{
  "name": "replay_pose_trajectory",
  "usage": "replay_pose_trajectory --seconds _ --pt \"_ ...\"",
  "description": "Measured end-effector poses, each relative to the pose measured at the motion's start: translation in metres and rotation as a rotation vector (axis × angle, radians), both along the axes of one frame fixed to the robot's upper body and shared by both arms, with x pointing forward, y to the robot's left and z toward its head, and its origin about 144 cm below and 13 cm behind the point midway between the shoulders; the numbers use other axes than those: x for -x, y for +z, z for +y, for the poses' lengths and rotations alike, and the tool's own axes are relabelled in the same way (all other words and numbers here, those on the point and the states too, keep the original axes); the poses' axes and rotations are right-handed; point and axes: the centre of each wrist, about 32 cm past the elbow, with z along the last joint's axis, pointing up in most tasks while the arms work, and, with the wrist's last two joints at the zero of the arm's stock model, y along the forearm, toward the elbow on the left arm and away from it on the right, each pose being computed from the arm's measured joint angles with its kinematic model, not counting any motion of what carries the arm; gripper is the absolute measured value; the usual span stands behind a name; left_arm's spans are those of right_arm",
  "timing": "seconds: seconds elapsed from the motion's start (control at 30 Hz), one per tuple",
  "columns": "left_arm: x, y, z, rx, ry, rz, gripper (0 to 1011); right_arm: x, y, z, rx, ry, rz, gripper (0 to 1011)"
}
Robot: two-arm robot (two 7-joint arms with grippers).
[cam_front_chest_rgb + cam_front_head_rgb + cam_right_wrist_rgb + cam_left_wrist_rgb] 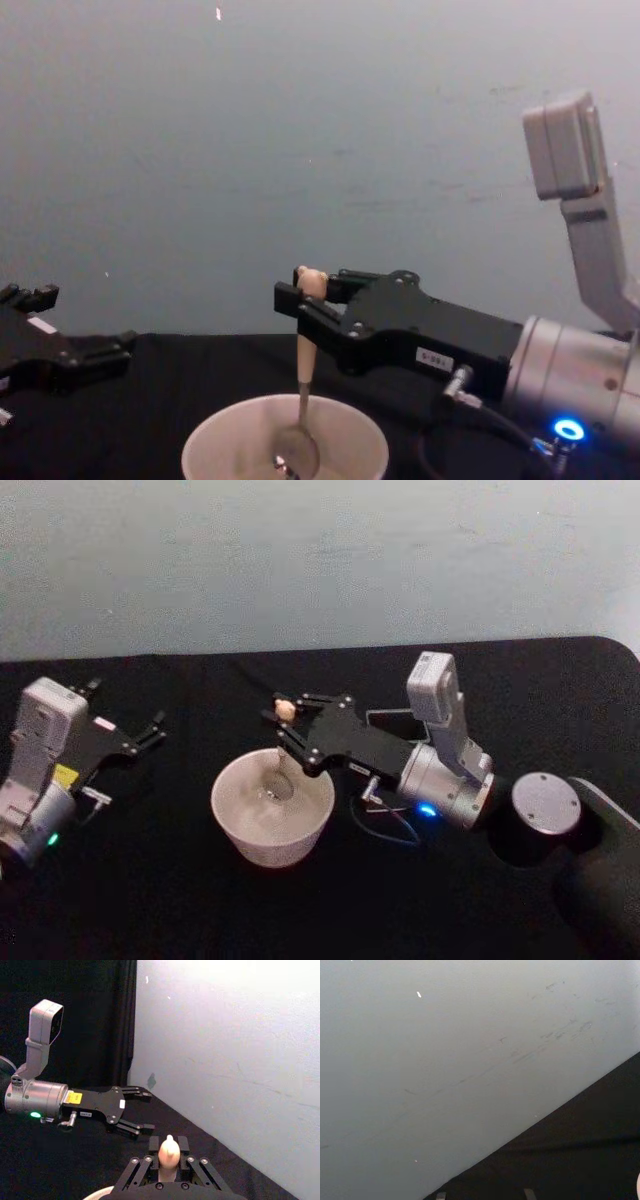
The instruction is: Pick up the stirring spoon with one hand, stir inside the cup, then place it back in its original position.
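The right gripper [284, 723] pinches the spoon [303, 352] high on its handle between its 2 fingers, so the spoon hangs upright with its bowl inside the cup [270, 845] directly below. The holder [385, 714] sits just behind the gripper. The left gripper [152, 730], fingers spread, idles well off to the side.

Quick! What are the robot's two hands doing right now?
Left gripper: open, holding nothing.
Right gripper: closed on the stirring spoon, whose bowl is down in the cup.
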Motion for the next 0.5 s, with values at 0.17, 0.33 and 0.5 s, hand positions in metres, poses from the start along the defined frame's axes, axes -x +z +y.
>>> replay_pose_trajectory --seconds 0.17,0.33,0.5 --pt "0.0 0.0 0.0 0.0 0.0 0.0 1001 0.003 0.0 -0.007 0.005 -0.011 0.002 213" --pt "0.0 0.0 0.0 0.0 0.0 0.0 1001 0.009 -0.002 -0.017 0.008 -0.021 0.012 213" --pt "0.0 0.0 0.0 0.0 0.0 0.0 1001 0.016 -0.002 -0.022 0.003 -0.016 0.028 213"
